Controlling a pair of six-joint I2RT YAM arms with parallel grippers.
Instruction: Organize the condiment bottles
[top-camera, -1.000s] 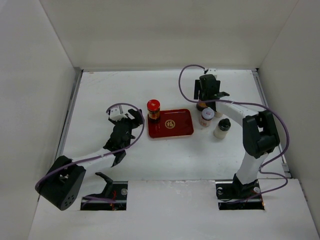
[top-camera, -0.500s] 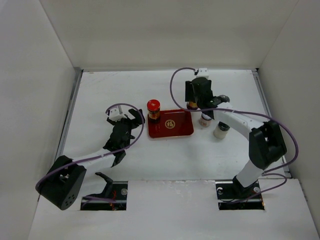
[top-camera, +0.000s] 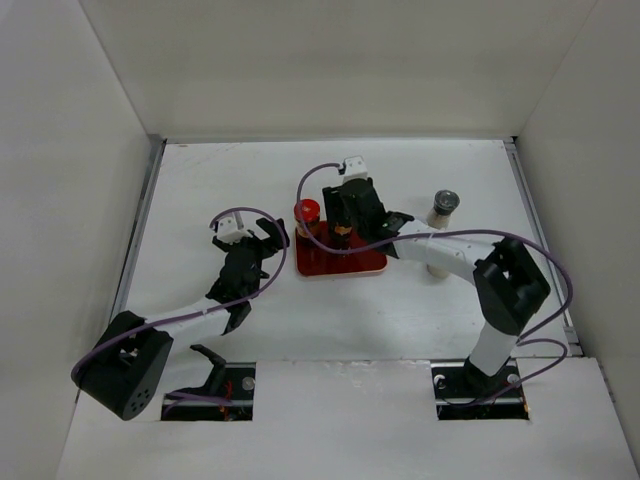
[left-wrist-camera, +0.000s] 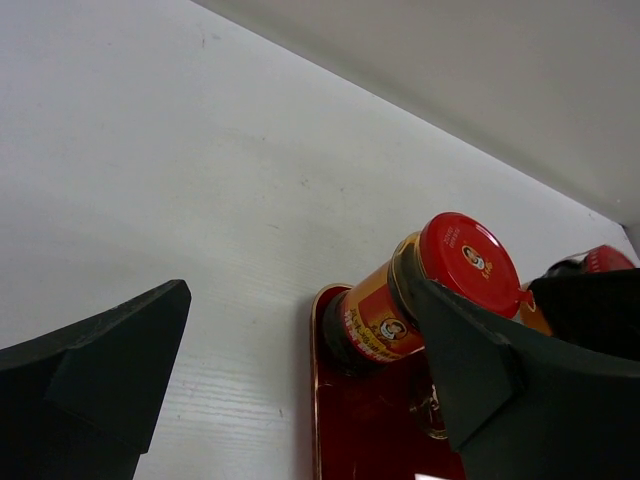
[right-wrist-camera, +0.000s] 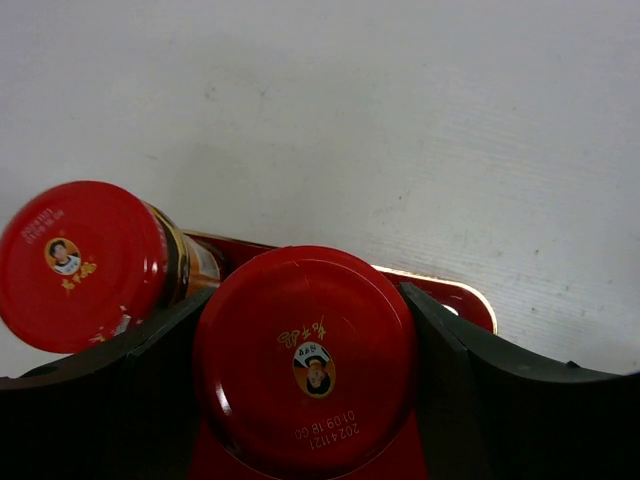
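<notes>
Top external: right arm bent left, tool apparently gripping red-capped jar.

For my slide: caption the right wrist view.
Right gripper holding a red-capped jar at the red tray, beside another jar.

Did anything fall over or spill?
No, nothing stands out. One red-capped jar stands upright at the red tray's corner, the right gripper holds the other red-capped jar upright over that tray, and a grey-capped jar stands upright on the table. No spill shows.
</notes>
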